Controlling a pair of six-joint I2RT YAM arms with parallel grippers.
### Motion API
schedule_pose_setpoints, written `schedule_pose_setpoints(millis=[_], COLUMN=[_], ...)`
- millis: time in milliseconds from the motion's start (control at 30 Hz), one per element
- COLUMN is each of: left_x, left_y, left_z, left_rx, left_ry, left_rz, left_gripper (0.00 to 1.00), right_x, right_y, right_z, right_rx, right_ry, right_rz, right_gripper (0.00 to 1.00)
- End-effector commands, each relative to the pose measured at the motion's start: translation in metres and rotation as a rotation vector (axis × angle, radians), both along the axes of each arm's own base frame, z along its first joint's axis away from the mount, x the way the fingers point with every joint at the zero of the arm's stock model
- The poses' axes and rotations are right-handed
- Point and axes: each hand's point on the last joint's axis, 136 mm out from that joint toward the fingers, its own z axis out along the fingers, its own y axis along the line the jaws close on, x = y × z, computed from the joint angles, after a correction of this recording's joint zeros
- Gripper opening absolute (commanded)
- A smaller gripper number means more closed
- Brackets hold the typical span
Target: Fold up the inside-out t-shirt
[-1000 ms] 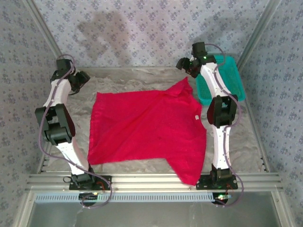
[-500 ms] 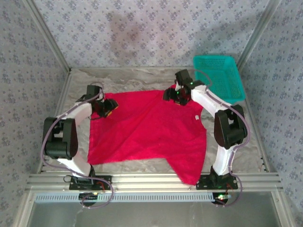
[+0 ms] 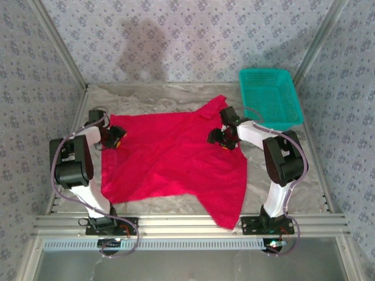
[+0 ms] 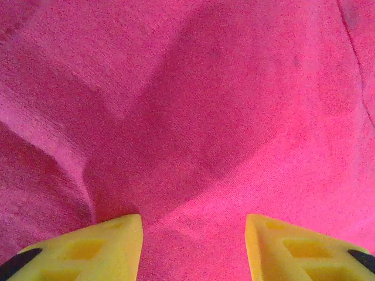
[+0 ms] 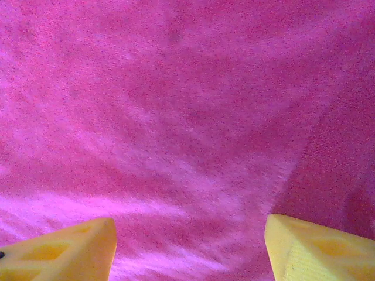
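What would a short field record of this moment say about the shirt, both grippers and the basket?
shirt: red t-shirt spread on the table, wrinkled, not yet folded
left gripper: left gripper low at the shirt's far left corner, fingers apart over cloth
right gripper: right gripper low on the shirt's far right part, fingers apart over cloth
basket: teal basket at the table's far right corner
fold progress: none visible

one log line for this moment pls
t-shirt spread unfolded | left gripper open at its left edge | right gripper open at its right side
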Motion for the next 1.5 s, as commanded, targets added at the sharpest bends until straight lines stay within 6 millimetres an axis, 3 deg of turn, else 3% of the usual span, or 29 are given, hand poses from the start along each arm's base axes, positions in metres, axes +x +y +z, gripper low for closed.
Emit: schedule_pose_setpoints(millis=[0, 200, 467, 733, 900, 1200, 1267, 1467], left_x=[0.01, 0.013, 0.008, 0.009, 0.008, 0.008, 0.008, 0.007], left_y=[-0.021, -0.062, -0.066, -0.065, -0.066, -0.059, -0.059, -0.058], left_z=[0.031, 0.054, 0.078, 0.088, 0.086, 0.087, 0.087, 0.087], left_rx=[0.038, 0.077, 0.079, 0.087, 0.088, 0.088, 0.085, 0.087], left_ry=[-0.064, -0.108, -0.162, -0.185, -0.178, -0.181, -0.18, -0.181], left_rz=[-0.08, -0.214, -0.238, -0.242, -0.251, -0.245, -0.244, -0.246], left_gripper=[0.52, 0.52, 0.5, 0.47, 0.44, 0.42, 0.4, 0.35], right_x=[0.029, 0.077, 0.133, 0.143, 0.156, 0.158, 0.161, 0.167], right_y=[0.006, 0.028, 0.03, 0.03, 0.035, 0.036, 0.037, 0.039], right_z=[0.041, 0.042, 0.03, 0.013, 0.008, 0.003, 0.002, 0.016], right_rx=[-0.009, 0.011, 0.002, -0.002, 0.021, 0.018, 0.021, 0.025], right_ry=[-0.102, -0.115, -0.12, -0.082, -0.09, -0.074, -0.081, -0.11], right_rz=[0.006, 0.036, -0.016, -0.065, -0.096, -0.126, -0.127, -0.136], right_gripper=[0.69, 0.61, 0.6, 0.61, 0.56, 0.56, 0.47, 0.04])
